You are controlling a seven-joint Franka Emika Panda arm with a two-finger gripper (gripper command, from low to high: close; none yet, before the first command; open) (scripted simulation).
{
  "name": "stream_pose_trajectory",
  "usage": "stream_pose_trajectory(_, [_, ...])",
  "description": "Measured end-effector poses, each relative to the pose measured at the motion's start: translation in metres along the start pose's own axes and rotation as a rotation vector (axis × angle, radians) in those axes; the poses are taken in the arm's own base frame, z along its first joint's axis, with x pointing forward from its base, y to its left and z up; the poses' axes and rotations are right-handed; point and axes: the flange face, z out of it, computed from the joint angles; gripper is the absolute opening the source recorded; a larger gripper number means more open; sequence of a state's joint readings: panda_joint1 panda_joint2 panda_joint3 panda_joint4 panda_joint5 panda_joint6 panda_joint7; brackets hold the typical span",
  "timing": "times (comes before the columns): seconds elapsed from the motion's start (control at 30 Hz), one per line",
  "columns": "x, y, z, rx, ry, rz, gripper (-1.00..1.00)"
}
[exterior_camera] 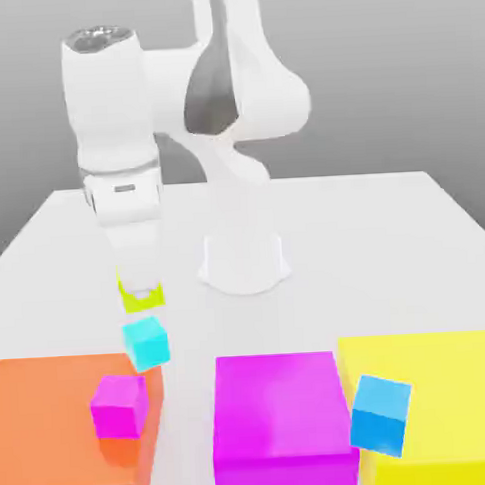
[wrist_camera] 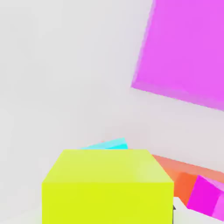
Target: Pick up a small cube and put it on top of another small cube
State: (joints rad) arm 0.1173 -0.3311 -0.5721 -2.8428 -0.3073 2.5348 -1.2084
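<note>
Exterior view: you are looking at a white robot arm [exterior_camera: 120, 113] reaching down on the exterior view's left, its base [exterior_camera: 244, 261] standing on a pale worktop [exterior_camera: 318, 263]. Your end effector [exterior_camera: 141, 288] is closed on the lime cube [exterior_camera: 145, 304], gripping it with no more opening than the cube needs. You have that cube just above the light cyan cube [exterior_camera: 147, 344] in this picture, with a narrow pale gap between them (how far apart they are in depth, you cannot tell).

Nearer the camera, you find three big blocks in a row: orange [exterior_camera: 61, 426] on the exterior view's left, magenta [exterior_camera: 280, 400] in the middle and yellow [exterior_camera: 444, 386] on the exterior view's right. A small magenta cube [exterior_camera: 120, 407] overlaps the orange block, and a small blue cube [exterior_camera: 381, 415], turned at an angle, overlaps the yellow block's left edge.

In the hand view, the lime cube looms large in front of you and hides most of the cyan cube, leaving you one thin corner of it.
</note>
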Motion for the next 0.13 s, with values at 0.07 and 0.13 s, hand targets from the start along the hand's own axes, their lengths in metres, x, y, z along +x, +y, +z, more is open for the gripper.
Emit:
stream_pose_trajectory(0.07, [-0.0018,-0.0009,0.0165,-0.002,-0.003,0.002,1.00])
stream_pose_trajectory(0.13, [-0.0018,-0.0009,0.0165,-0.002,-0.003,0.002,1.00])
